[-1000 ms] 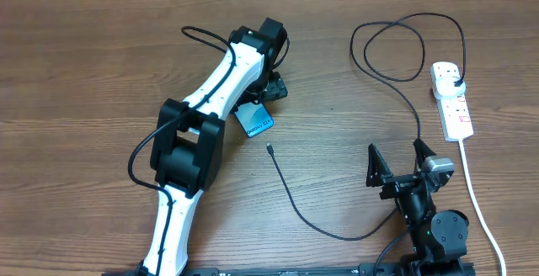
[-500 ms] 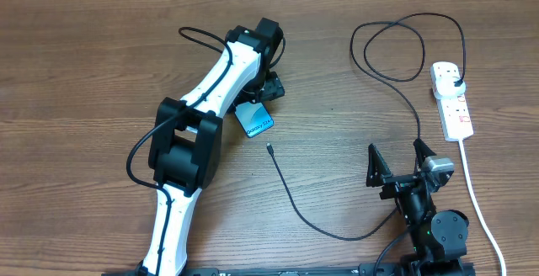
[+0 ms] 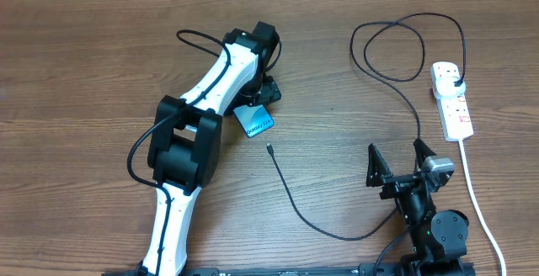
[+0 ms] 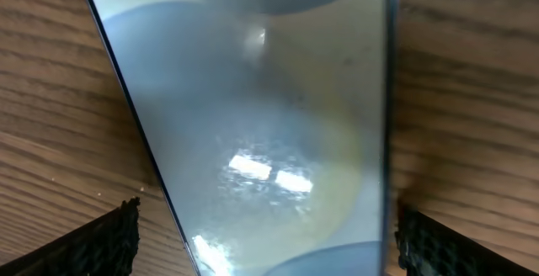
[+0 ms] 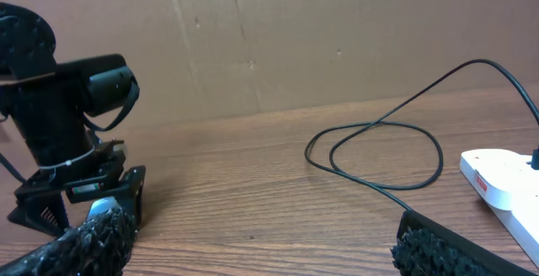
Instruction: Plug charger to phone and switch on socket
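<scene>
Left gripper [image 4: 265, 246] stands spread astride the phone [image 3: 254, 122], whose screen lettering reads 'Galaxy'; right gripper [image 3: 396, 160] stands spread, holding nothing.

Phone [image 3: 255, 122]: slim, light-blue screen up, lay flat and angled on the tabletop [image 3: 76, 49].
Charger [image 3: 290, 200]: thin black cable, looped; its free connector tip lay near the phone, apart from it.
Socket [image 3: 456, 112]: white power strip at far right, held the charger's black plug.
</scene>
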Robot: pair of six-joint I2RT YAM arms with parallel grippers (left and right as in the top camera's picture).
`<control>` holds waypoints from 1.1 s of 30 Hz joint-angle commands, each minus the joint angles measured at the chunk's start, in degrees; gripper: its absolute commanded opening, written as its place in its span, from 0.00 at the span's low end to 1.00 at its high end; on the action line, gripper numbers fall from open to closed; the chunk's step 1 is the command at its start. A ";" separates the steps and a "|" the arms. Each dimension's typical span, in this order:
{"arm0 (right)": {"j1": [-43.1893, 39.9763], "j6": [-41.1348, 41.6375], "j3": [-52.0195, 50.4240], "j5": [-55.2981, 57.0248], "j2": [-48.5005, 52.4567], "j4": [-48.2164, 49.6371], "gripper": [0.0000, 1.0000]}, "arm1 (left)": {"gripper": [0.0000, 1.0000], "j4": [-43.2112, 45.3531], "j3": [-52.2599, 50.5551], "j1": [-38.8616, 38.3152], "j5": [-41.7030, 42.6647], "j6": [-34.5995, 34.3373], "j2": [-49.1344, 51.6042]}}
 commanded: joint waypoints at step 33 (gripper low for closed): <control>0.26 -0.24 -0.59 0.59 -0.42 0.35 1.00 | 1.00 12.81 -14.88 0.37 8.04 -1.73 0.85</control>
